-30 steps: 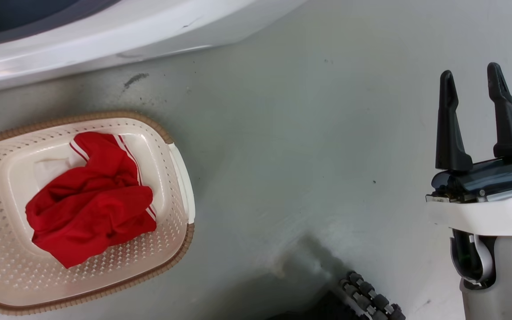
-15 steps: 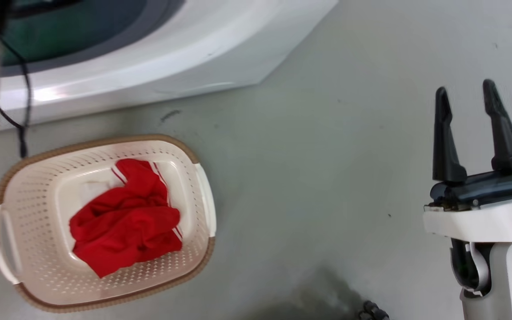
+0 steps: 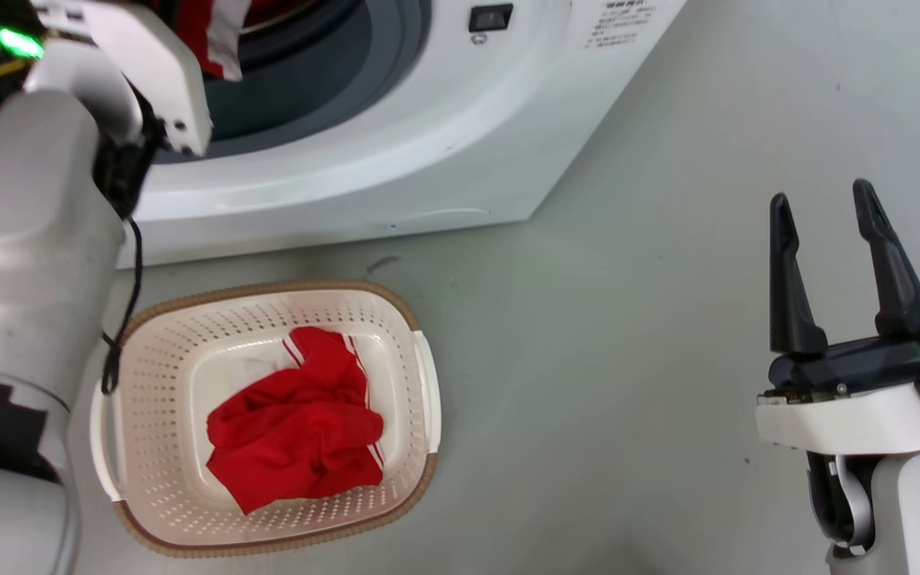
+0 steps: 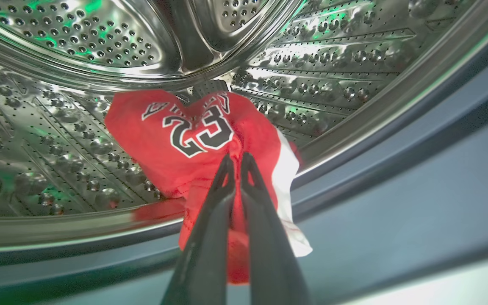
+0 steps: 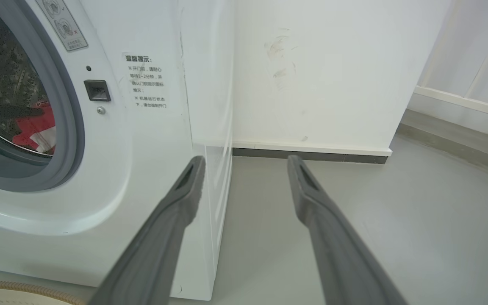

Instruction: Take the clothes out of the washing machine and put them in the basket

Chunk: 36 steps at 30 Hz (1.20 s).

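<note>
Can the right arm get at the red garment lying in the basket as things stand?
Probably yes. The basket is open-topped with nothing over the red garment, the right gripper is open and empty over bare floor to its right, and the left gripper is up in the drum, shut on another jersey.

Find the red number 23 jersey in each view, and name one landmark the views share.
Head view: the jersey is at the top edge, hanging at the drum mouth.
Left wrist view: centre, pinched by the left gripper.
Right wrist view: far left, inside the door opening.
Shared landmark: the grey door ring.
</note>
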{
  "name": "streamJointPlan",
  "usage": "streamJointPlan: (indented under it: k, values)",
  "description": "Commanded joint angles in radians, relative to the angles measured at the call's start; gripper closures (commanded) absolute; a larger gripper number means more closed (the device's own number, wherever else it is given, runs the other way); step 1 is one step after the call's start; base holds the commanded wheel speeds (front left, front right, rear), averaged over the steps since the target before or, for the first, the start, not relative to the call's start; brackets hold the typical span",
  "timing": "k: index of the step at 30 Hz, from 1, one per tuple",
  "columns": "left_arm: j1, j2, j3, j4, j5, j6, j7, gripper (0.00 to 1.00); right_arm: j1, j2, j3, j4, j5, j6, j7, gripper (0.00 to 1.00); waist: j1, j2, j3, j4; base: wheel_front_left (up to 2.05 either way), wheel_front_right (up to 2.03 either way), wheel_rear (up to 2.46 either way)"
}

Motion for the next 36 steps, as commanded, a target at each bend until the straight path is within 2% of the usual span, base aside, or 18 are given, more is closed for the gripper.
streamJointPlan:
  k: [1, 10, 19, 27, 36]
  values:
    - [0.021, -0.006, 0.0, -0.005, -0.004, 0.0, -0.021, 1.0, 0.015, 0.001, -0.002, 0.001, -0.006, -0.001, -0.002, 0.0, 0.0002, -0.0001, -0.024, 0.016, 0.0, 0.0, 0.0]
    - [0.139, -0.036, -0.017, -0.035, -0.013, 0.002, -0.177, 1.0, 0.058, 0.001, 0.001, 0.013, -0.026, -0.001, -0.002, 0.0, 0.0002, -0.0001, -0.13, 0.053, 0.0, 0.0, 0.0]
    - [0.249, -0.041, -0.016, -0.152, -0.015, 0.039, -0.224, 1.0, 0.111, 0.001, 0.003, 0.024, -0.041, -0.001, -0.002, 0.0, 0.0002, -0.0001, -0.238, 0.096, 0.0, 0.0, 0.0]
    - [0.332, 0.002, -0.017, -0.349, -0.006, 0.099, -0.217, 1.0, 0.153, 0.001, 0.006, 0.033, -0.044, -0.001, -0.002, 0.0, 0.0002, -0.0001, -0.307, 0.121, 0.0, 0.0, 0.0]
    - [0.453, 0.088, -0.01, -0.664, -0.002, 0.2, -0.145, 1.0, 0.201, 0.001, 0.006, 0.043, -0.046, -0.001, -0.002, 0.0, 0.0002, -0.0001, -0.368, 0.133, 0.0, 0.0, 0.0]
